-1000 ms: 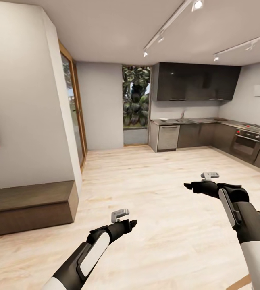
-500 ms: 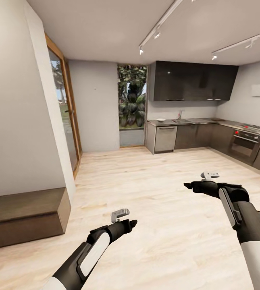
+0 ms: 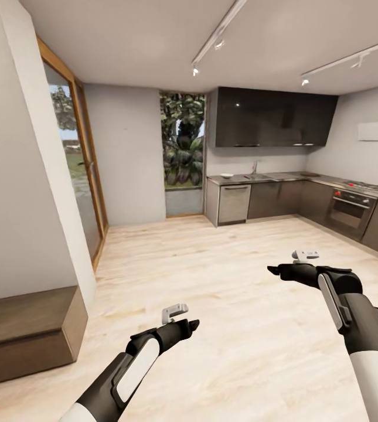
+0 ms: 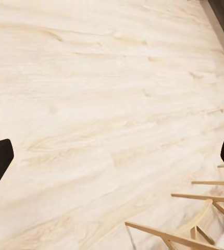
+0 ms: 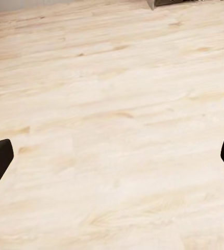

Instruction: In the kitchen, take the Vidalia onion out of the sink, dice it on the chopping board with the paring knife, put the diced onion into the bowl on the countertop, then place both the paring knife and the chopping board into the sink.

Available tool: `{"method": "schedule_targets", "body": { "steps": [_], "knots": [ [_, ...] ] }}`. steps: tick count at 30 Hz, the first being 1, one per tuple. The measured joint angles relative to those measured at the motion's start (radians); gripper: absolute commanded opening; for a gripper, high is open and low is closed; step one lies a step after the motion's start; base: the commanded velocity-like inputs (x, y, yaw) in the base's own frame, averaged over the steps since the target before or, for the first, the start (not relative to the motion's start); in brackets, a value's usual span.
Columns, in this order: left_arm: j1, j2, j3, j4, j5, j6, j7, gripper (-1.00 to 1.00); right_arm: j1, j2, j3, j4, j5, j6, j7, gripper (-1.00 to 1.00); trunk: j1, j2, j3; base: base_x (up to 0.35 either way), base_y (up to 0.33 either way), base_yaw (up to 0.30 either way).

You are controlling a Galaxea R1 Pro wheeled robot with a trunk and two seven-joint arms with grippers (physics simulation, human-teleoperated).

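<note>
The kitchen lies far ahead across the floor. Its grey countertop runs along the back wall, with the sink under a thin tap and a small white bowl near the worktop's left end. The Vidalia onion, paring knife and chopping board are out of view at this distance. My left gripper hangs low over the floor; in the left wrist view its gripper is open and holds nothing. My right gripper is held higher; in the right wrist view that gripper is also open and holds nothing.
Pale wood floor stretches to the cabinets. A low wooden bench and a white wall corner stand at the left, with a glazed door beyond. An oven sits at the right. Wooden chair legs show beneath my left arm.
The whole view has shifted as the camera moved on toward the kitchen; the left wall and bench slid further left. Both arms keep the same pose.
</note>
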Motion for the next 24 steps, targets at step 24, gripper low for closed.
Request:
{"method": "schedule_targets", "body": {
  "steps": [24],
  "knots": [
    [0.0,0.0,0.0,0.0,0.0,0.0,0.0,1.0,0.006,-0.001,0.0,-0.018,0.001,-0.003,0.001,1.0,0.0,0.0,0.0,0.348,0.0,-0.156]
  ]
}}
